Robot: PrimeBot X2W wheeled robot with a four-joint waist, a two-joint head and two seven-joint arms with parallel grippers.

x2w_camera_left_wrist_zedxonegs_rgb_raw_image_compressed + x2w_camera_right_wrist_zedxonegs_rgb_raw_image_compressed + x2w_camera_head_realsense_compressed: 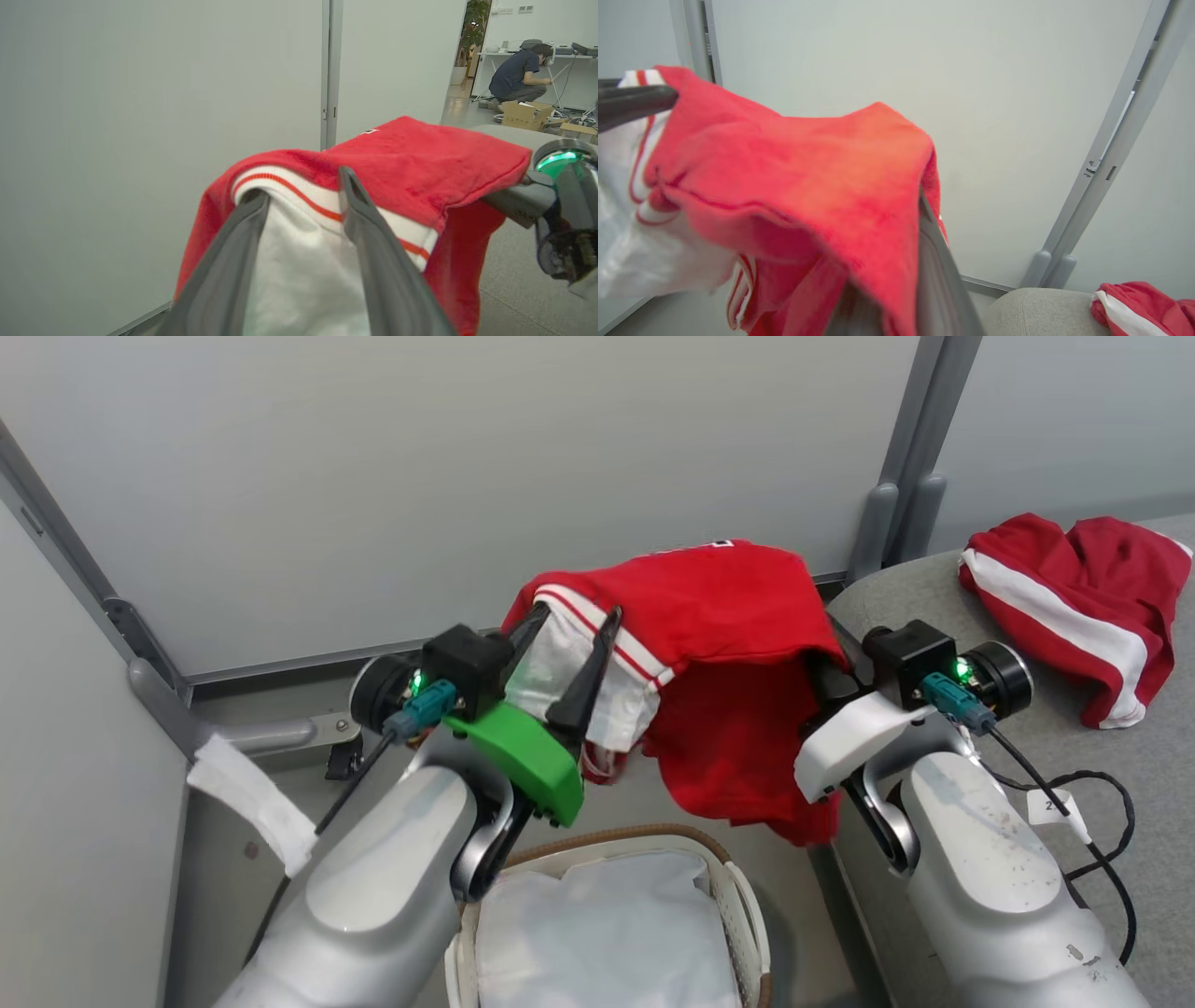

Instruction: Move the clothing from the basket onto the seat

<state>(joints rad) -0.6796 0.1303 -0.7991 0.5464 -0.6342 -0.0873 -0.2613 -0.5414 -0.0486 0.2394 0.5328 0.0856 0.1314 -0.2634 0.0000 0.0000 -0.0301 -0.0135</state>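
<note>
Grey panels (467, 476) back red, white-trimmed clothing (709, 616) draped over splayed left fingers (583, 681); right fingers (937, 275) covered, grip unclear.

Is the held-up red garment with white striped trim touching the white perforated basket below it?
Apart. Head view: grey floor shows between the red garment's lowest hem and the white perforated basket's brown woven rim.

Obstacles for you, head view: wall panel (467, 476) at 12 o'clock, close behind the draped clothing (719, 616); grey post (910, 457) at 1; red garment (1074, 607) lying on the seat (1158, 737) at 2. Passable: bare seat fabric at 3 to 4. Basket (745, 896) at 6, beneath the draped clothing.
</note>
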